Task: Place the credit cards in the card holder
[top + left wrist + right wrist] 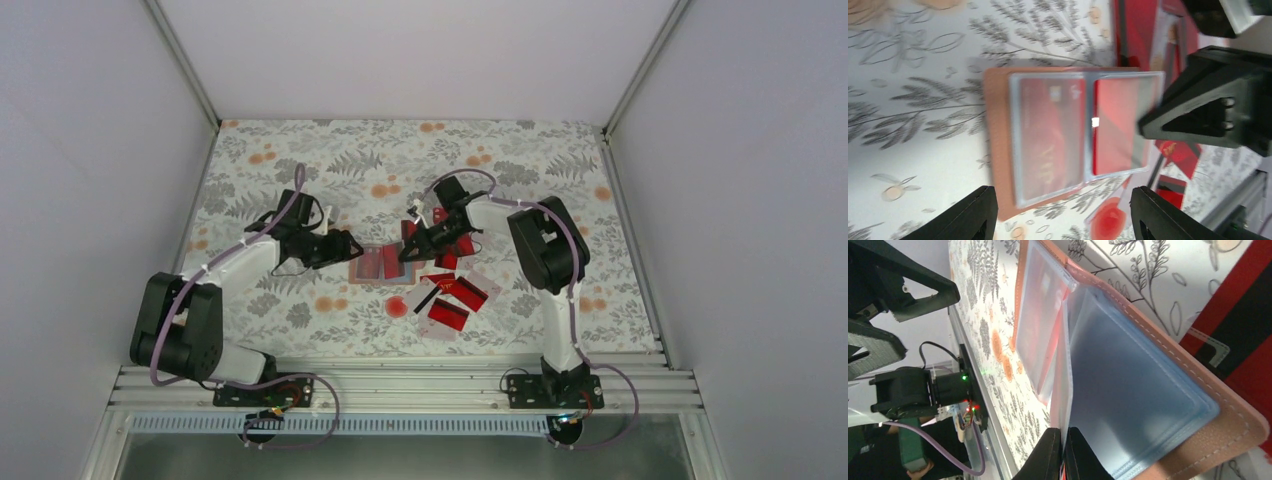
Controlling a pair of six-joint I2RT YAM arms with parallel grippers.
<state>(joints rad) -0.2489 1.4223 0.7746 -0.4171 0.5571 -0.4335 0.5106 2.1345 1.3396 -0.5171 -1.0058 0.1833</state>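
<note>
The tan card holder lies open at the table's middle. Its clear sleeves hold red credit cards on a tan back. My left gripper is open and empty, hovering at the holder's left edge, its jaws spread wide. My right gripper is shut on the thin edge of a clear sleeve, pinched at its tips, over the holder's right half. Several loose red cards lie to the right of the holder.
A round red spot on a loose pale card sits just in front of the holder. A red card with a black stripe lies behind the holder's leather edge. A metal rail runs along the near edge, and walls enclose the sides.
</note>
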